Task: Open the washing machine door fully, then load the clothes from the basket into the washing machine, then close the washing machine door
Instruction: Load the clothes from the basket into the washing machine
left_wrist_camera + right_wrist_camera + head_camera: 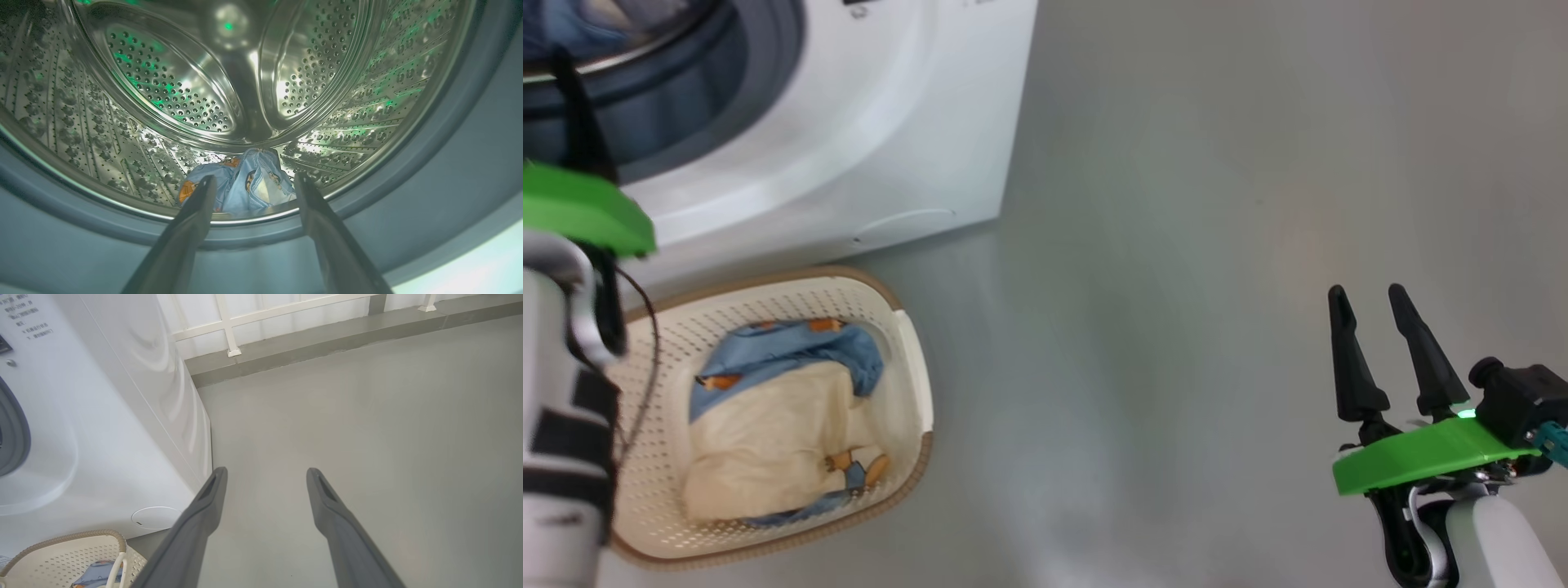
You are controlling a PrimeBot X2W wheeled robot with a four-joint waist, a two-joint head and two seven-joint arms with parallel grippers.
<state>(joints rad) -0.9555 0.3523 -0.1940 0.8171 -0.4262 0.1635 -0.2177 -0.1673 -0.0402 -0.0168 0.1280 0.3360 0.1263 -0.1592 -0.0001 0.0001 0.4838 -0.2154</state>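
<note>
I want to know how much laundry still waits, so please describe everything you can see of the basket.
The basket is a rectangular tub with rounded corners, of cream plastic as it looks, its walls full of small holes, its rim brown and woven-looking. It stands upright on the grey floor, close before the washing machine. Inside lie a cream garment and a light blue garment with orange prints.

Surroundings
Grey floor [1225, 245]; raised grey kerb [327, 339] along its far edge; white railing [227, 322] standing on the kerb.
</note>
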